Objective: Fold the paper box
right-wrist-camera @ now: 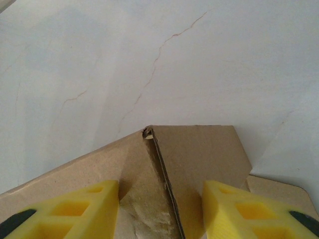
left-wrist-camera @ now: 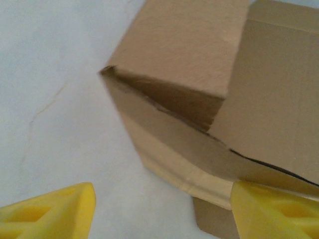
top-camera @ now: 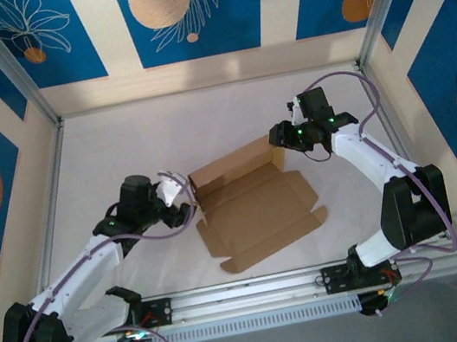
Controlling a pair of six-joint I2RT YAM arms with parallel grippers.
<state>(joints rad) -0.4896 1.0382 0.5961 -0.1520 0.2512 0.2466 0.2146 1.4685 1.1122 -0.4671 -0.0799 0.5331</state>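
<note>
The paper box (top-camera: 258,214), a plain brown die-cut cardboard sheet with creases, flaps and tabs, lies near the middle of the white table (top-camera: 119,145), between the two arms. The left hand (top-camera: 188,193) is open. In its wrist view the yellow fingers (left-wrist-camera: 55,209) stand wide apart, one over bare table and the other against the lower edge of the box's left side wall (left-wrist-camera: 174,149), with nothing clamped. The right hand (top-camera: 280,138) sits at the far right corner, its fingers astride the upright corner fold (right-wrist-camera: 154,144). I cannot tell whether they pinch it or merely straddle it.

Outward from the hands, the back wall (top-camera: 236,163) and the left side wall are raised and meet at a standing corner. The base and the wide front flap (top-camera: 270,234) lie flat on the table, with tabs jutting at the right and near edges. The box looks only partly formed.

With the left hand open, nothing holds the left side wall, so its stiff crease may let it fall flat. A push from either hand could slide the light sheet across the smooth table instead of bending it. The corner fold could crumple if squeezed off its crease.
</note>
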